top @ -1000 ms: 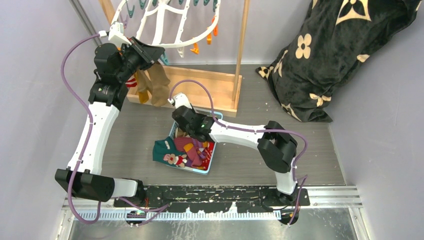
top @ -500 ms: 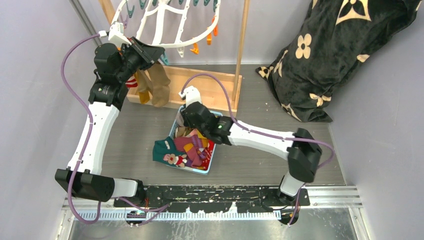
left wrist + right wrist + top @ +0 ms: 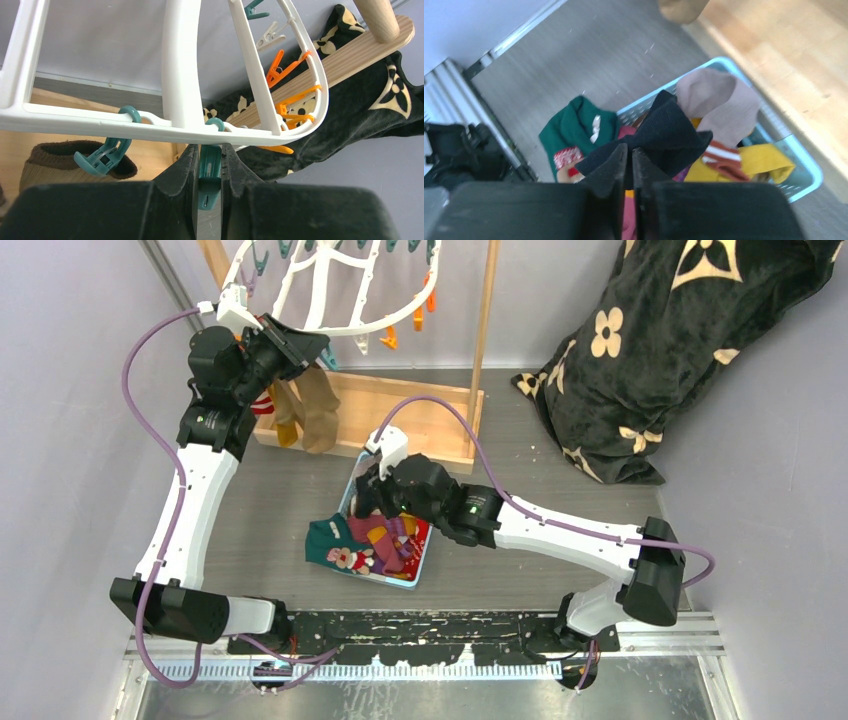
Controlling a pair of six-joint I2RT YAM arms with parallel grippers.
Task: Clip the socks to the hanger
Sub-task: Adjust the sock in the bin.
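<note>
A dark flowered blanket point(image 3: 680, 350) is heaped in the far right corner of the counter point(image 3: 250, 530), out of the way of the work. Along the far edge stands a wooden frame point(image 3: 400, 415), which carries the white hanger point(image 3: 330, 300) high enough for socks to dangle freely; two tan socks point(image 3: 310, 405) already hang from its left side. A pale blue basket point(image 3: 425, 572) sits mid-counter, just in front of the frame's base, keeping the loose socks point(image 3: 375, 540) together within reach of both arms. The right hand point(image 3: 629, 152) is over the basket, clamped on the middle of a black sock point(image 3: 669, 132), which bunches out on either side of the grip. The left hand point(image 3: 210, 160) is up at the hanger's rim, pinched on a teal clip point(image 3: 208, 185), probably to steady or squeeze it open for that sock.
</note>
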